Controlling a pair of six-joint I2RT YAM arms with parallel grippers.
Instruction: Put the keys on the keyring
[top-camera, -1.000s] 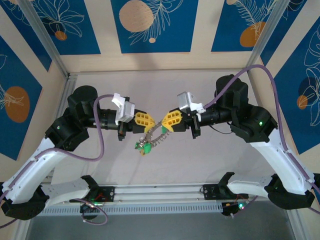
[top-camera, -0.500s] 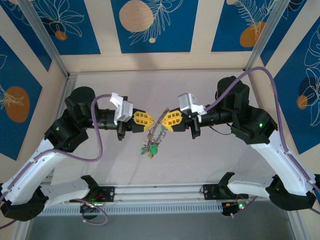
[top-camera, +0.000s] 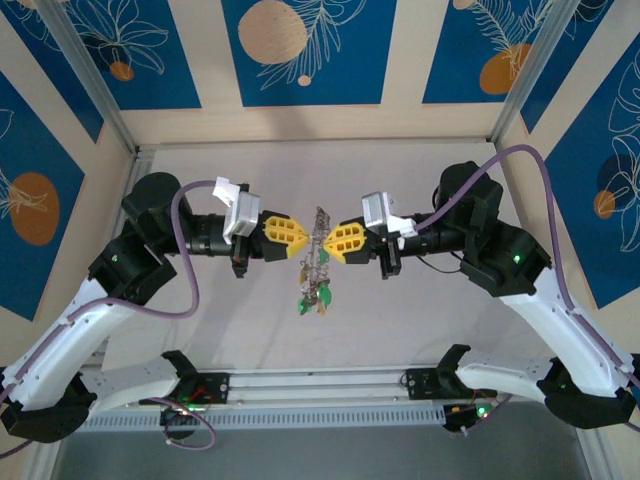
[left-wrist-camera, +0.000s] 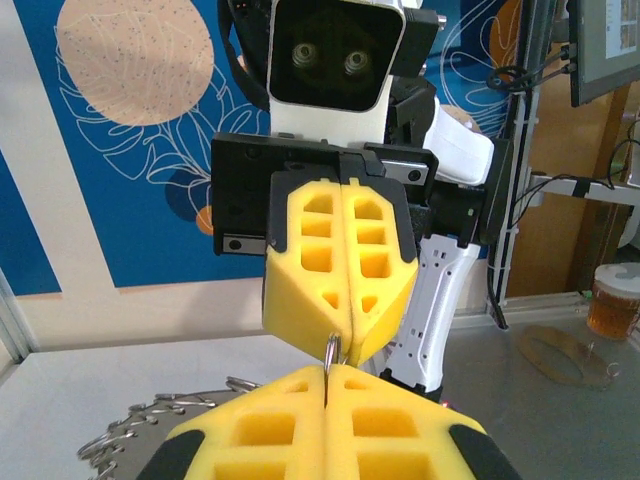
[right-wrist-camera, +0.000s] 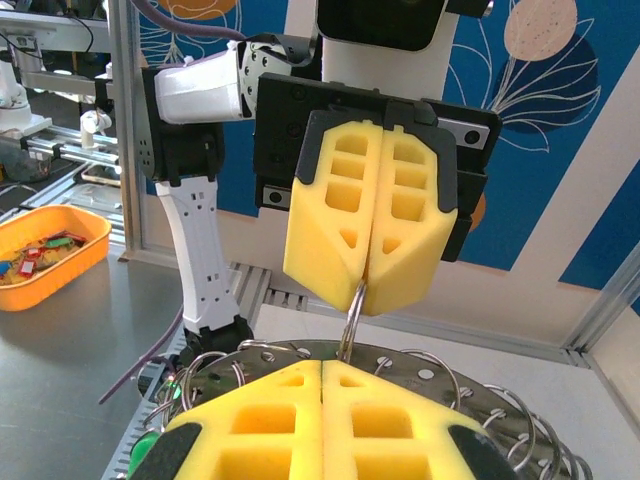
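Observation:
My left gripper and right gripper meet tip to tip above the table's middle, both shut on the keyring. The grey ring stands nearly upright between the yellow fingers. Keys with green and tan heads dangle below it. In the left wrist view my left gripper pinches a thin wire loop that runs up into the right arm's shut fingers. In the right wrist view my right gripper bites the same loop, with the keyring's holed band spreading behind it and a green key head at the lower left.
An orange tray holding several coloured keys sits off the table at the left of the right wrist view. Aluminium frame posts and patterned walls enclose the grey tabletop. The arm bases line the rail at the near edge.
My left gripper has lifted slightly. The keyring has swung from slanted to nearly upright, and the hanging keys have swung right to hang below the tips.

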